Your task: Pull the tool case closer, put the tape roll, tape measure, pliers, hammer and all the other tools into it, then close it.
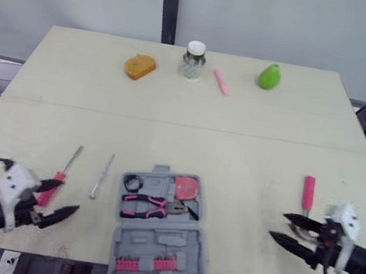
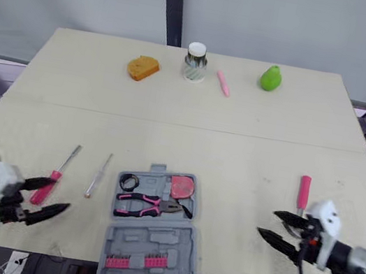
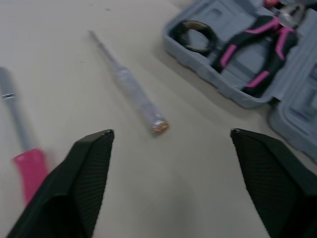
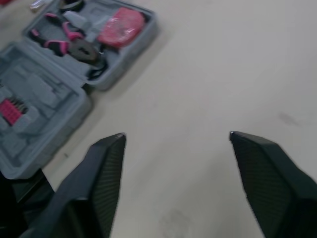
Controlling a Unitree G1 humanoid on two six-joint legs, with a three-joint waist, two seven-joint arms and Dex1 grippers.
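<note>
The left gripper (image 1: 70, 197) hung spread and empty, the red-handled screwdriver (image 1: 59, 175) just beside its fingertips. The open tool case (image 1: 164, 244) lay between it and the spread right gripper (image 1: 277, 225). Loading seemed partway done; the next move likely called for bringing both grippers to the case's sides.

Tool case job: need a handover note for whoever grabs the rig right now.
Left claw: open, empty, low over the table by the pink-handled screwdriver.
Right claw: open, empty, next to a pink-handled tool whose head is hidden.
Done: tool case lies open at the near table edge, with the tape roll, pliers and tape measure inside.
Left: pack both screwdrivers, including the clear-handled one, and the pink-handled tool, then close the case.
</note>
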